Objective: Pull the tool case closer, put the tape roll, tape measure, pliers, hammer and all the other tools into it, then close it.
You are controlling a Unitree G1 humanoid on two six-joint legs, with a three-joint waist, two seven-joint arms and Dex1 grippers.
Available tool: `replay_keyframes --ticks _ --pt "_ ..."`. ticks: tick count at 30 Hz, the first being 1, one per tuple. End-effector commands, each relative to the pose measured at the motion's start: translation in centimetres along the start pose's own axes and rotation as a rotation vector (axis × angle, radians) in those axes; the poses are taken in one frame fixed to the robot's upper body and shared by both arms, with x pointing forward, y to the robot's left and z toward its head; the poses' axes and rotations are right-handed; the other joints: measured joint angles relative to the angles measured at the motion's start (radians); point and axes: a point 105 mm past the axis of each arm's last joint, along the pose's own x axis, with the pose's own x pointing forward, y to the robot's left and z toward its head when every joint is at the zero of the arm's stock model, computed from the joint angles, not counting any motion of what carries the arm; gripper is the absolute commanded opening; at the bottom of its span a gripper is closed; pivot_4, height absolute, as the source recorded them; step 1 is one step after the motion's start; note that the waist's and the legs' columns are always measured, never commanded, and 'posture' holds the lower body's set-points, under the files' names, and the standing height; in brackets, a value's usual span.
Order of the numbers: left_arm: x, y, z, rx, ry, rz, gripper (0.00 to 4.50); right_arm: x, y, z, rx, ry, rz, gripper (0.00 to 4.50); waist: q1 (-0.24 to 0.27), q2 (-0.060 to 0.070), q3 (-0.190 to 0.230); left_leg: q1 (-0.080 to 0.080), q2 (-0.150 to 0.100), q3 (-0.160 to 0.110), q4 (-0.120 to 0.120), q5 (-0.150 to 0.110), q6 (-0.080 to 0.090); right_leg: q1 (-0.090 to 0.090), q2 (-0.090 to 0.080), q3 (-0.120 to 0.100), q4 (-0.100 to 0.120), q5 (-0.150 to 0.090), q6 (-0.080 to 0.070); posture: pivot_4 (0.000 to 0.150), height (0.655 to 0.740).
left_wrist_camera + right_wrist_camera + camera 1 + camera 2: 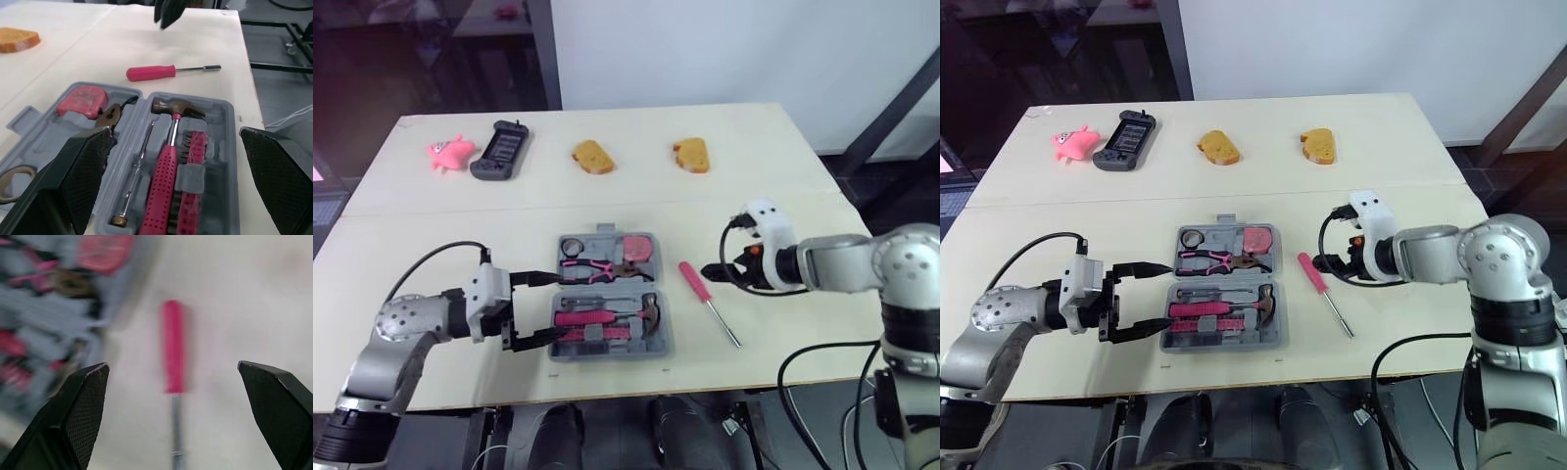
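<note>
Beige table [783, 157] carries the tool case [607, 352] near its front edge, screwdriver [696, 281] beside.

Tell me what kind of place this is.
Probably a robotics test bench: a plain table with an open tool case and unrelated props, a pink toy and bread-like pieces, along its far side.

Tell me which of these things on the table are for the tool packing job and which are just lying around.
For the job: tool case, pink screwdriver, hammer, pliers, tape measure, tape roll.
Lying about: pink toy, black handheld device, two bread pieces.
</note>
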Motion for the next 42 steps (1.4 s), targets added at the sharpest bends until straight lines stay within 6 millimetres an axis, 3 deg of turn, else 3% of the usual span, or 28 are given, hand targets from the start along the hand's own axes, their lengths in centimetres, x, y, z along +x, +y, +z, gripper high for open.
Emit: replay_keyframes --ticks 1,3,6,11,15,21,29,36,39,42 --pt "0.0 -0.1 0.6 0.014 -0.012 -0.008 4.50 -0.7 2.2 -0.1 -0.145 -0.136 -0.057 4.45 0.002 0.000 0.000 0.000 0.000 0.000 0.000 0.000 0.000 0.000 0.000 0.000 0.000 0.000 0.000 0.150 0.7400" --pt "0.0 -0.1 0.5 0.011 -0.012 -0.009 4.50 -0.5 2.8 -0.3 -0.157 -0.202 -0.076 4.45 0.002 0.000 0.000 -0.001 0.000 0.000 0.001 0.000 0.000 0.000 0.000 0.000 0.000 0.000 0.000 0.150 0.7400" --pt "0.1 0.1 0.6 0.008 -0.012 -0.010 4.50 0.3 2.4 -1.7 -0.247 -0.229 -0.176 4.45 0.002 0.000 0.000 -0.001 0.000 0.000 0.002 0.000 0.000 0.000 -0.001 0.000 -0.001 0.000 0.000 0.150 0.7400" --pt "0.1 0.2 0.7 0.007 -0.010 -0.011 4.50 1.2 2.0 -2.7 -0.255 -0.284 -0.202 4.45 0.003 0.000 0.000 -0.001 -0.001 0.001 0.002 0.000 -0.001 0.000 -0.001 0.001 -0.001 -0.001 -0.002 0.150 0.7400" --pt "0.0 0.2 0.7 0.004 0.000 -0.023 4.50 2.9 -0.2 -4.4 -0.155 -0.273 -0.266 4.45 0.003 -0.001 -0.001 0.000 0.000 0.000 0.002 0.000 -0.001 0.001 -0.001 0.000 -0.001 0.000 0.000 0.150 0.7400" --pt "0.0 0.5 0.9 0.008 0.004 -0.025 4.50 6.1 0.3 -6.4 -0.117 -0.246 -0.227 4.45 0.003 -0.001 -0.001 0.000 -0.001 0.001 0.001 0.000 -0.001 0.001 -0.001 0.000 -0.001 0.000 0.000 0.150 0.7400" --pt "0.0 0.6 1.1 0.010 0.006 -0.019 4.50 7.2 -1.5 -7.6 -0.102 -0.230 -0.275 4.45 0.004 -0.001 -0.001 0.001 -0.001 0.001 0.002 0.000 -0.001 0.002 -0.001 0.000 -0.001 0.000 0.000 0.150 0.7400" --pt "-0.1 0.6 1.1 0.008 0.007 -0.014 4.50 7.5 -2.0 -8.3 -0.067 -0.205 -0.273 4.45 0.005 -0.001 -0.001 0.003 -0.001 0.001 0.002 0.000 -0.001 0.004 -0.001 0.000 -0.001 0.000 0.000 0.150 0.7400" --pt "-0.1 0.6 1.1 0.009 0.009 -0.011 4.50 7.6 -2.1 -8.9 -0.060 -0.180 -0.278 3.62 0.006 -0.001 -0.001 0.004 -0.001 0.001 0.002 0.000 -0.001 0.005 -0.001 0.000 -0.001 0.000 0.000 0.150 0.7400" --pt "-0.1 0.6 1.1 0.008 0.009 -0.011 4.50 7.6 -2.0 -9.1 -0.055 -0.172 -0.278 2.02 0.007 -0.002 -0.001 0.004 -0.001 0.001 0.002 0.000 -0.001 0.005 -0.001 0.000 -0.001 0.000 0.000 0.150 0.7400"
